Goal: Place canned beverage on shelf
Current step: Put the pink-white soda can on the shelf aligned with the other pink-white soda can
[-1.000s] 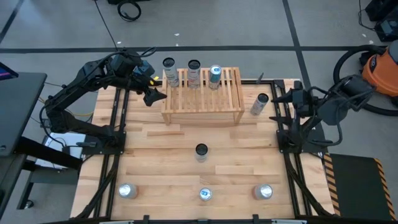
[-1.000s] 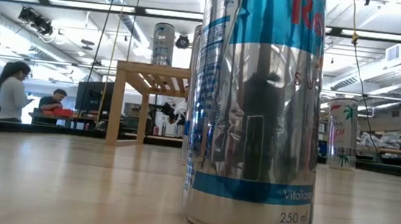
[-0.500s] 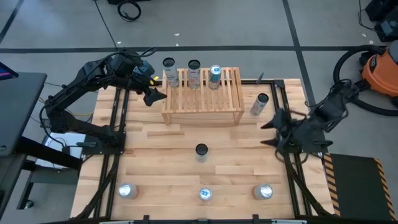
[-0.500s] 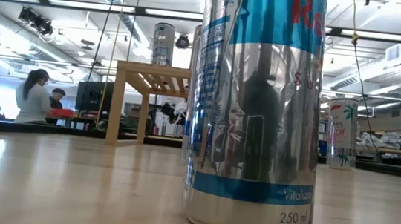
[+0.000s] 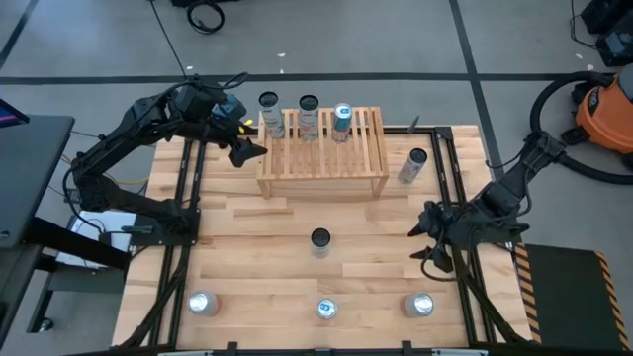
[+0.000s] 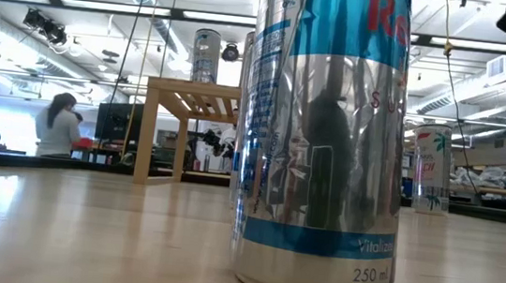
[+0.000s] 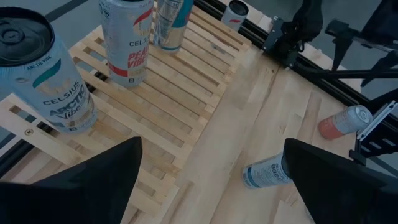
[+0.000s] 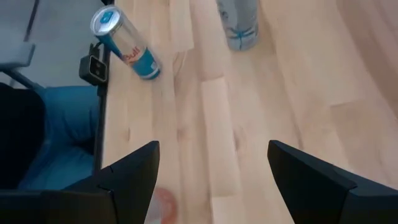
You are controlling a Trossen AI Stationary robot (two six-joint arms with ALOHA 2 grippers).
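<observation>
- High view: the shelf [image 5: 321, 150] stands at the far middle of the table [image 5: 257, 237], with three cans upright along its far edge: a pale can [image 5: 269, 112], a red-lettered can [image 5: 308, 116] and a blue-topped can [image 5: 342, 121]. The left gripper [image 5: 245, 146] hovers just beside the shelf's left end, jaws spread wide and holding nothing. A loose can [image 5: 412, 165] stands on the table to the right of the shelf, a dark-topped can [image 5: 319, 240] near the table's middle, and three more along the near edge: a left can [image 5: 202, 303], a middle can [image 5: 326, 310] and a right can [image 5: 420, 306]. The right gripper [image 5: 427, 241] hangs over the right side of the table, between the loose can and the right can, jaws partly apart and empty.
- Low view: the middle can [image 6: 324, 140] fills the foreground; the shelf [image 6: 191, 107] shows behind it, and a person [image 6: 57, 126] is in the room beyond.
- Left wrist view: the fingers [image 7: 93, 180] stand wide above the shelf's slats [image 7: 168, 93].
- Right wrist view: the fingers [image 8: 134, 171] are apart over bare wood; the pinkish blur between them is possibly a can top.
</observation>
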